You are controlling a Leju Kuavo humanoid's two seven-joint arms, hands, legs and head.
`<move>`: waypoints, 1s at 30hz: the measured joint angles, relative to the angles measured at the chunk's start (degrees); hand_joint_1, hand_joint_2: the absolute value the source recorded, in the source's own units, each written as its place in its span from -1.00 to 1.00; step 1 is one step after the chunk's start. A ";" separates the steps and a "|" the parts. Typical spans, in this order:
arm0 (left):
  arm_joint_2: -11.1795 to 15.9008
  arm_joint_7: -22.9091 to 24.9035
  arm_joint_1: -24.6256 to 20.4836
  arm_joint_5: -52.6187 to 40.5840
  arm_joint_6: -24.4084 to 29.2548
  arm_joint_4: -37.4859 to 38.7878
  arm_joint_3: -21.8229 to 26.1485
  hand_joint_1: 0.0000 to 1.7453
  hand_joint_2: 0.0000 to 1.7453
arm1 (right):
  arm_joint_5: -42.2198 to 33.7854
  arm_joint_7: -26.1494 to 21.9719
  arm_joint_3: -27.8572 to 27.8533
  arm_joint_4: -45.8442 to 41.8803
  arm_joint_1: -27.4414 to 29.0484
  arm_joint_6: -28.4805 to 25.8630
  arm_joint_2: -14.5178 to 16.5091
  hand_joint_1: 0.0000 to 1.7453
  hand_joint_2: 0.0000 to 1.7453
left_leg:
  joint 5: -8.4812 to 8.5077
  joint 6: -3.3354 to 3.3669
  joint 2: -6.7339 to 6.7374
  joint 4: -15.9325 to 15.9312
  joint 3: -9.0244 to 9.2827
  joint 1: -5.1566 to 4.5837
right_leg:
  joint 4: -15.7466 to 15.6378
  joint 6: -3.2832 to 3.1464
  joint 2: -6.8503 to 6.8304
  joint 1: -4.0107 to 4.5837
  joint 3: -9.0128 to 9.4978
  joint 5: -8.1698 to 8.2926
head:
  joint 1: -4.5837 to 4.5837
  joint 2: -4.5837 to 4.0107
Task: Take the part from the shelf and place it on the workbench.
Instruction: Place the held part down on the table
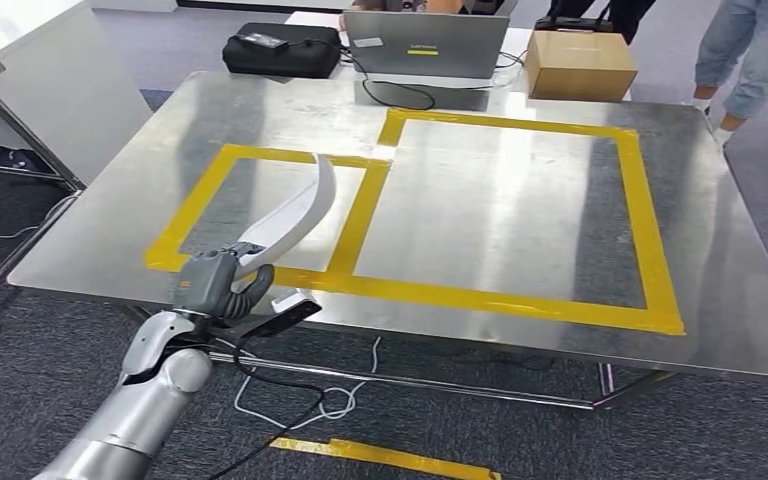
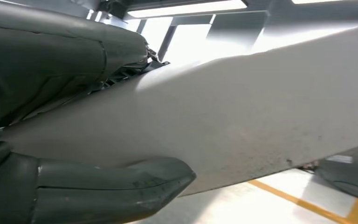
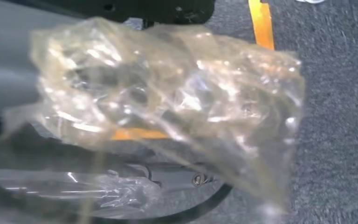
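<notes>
Silver left arm [image 1: 130, 410] rises from below toward the counter's [image 1: 480, 215] near-left edge, its left hand [image 1: 222, 282] clamped around the lower end of the part [image 1: 295, 215]. That part, a long curved white piece, runs away from the hand over the smaller yellow tape rectangle [image 1: 200, 200] at the counter's left, its tip pointing toward the far edge. Close up, thumb [image 2: 121, 186] and fingers [image 2: 51, 60] press its pale surface [image 2: 242, 116]. Right hand's state cannot be told; crumpled clear plastic [image 3: 168, 102] covers that wrist view.

Grey carpet floor [image 1: 20, 330], white cabinet [image 1: 50, 90] (left side), people standing [image 1: 750, 50] beyond
</notes>
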 joint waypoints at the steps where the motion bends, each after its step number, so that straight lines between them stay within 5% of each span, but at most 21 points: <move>1: 0.01 0.58 -0.65 -1.02 0.13 0.78 -0.04 1.00 1.00 | 0.16 0.01 0.01 0.01 -0.08 0.02 0.01 -1.00 -1.00 | 0.04 0.12 -0.01 0.01 -0.03 -0.06 | -0.12 0.15 -0.02 -0.04 0.04 0.10 | 0.01 0.00; 10: 0.16 6.19 -7.81 -10.69 0.34 9.55 -1.38 1.00 1.00 | 1.14 0.17 0.02 0.07 -0.71 0.25 0.03 -1.00 -1.00 | 0.21 0.61 -0.01 0.07 -0.15 -0.33 | -0.42 0.95 -0.02 -0.36 0.04 0.46 | -0.02 0.00; 23: 0.17 10.46 -14.28 -16.63 0.31 18.22 -2.66 1.00 1.00 | 1.99 0.72 0.15 0.11 -0.91 0.46 0.03 -1.00 -1.00 | 0.29 0.57 0.00 0.07 -0.17 -0.18 | -0.26 0.99 -0.01 -0.22 -0.12 0.48 | -0.03 0.00; 30: 0.29 16.54 -20.26 -25.26 -2.35 25.98 -3.73 1.00 1.00 | 2.42 0.80 0.27 0.13 -1.09 1.15 0.03 -1.00 -1.00 | 0.34 0.51 0.00 0.07 -0.19 -0.13 | -0.24 0.98 -0.02 -0.19 -0.12 0.49 | -0.02 0.00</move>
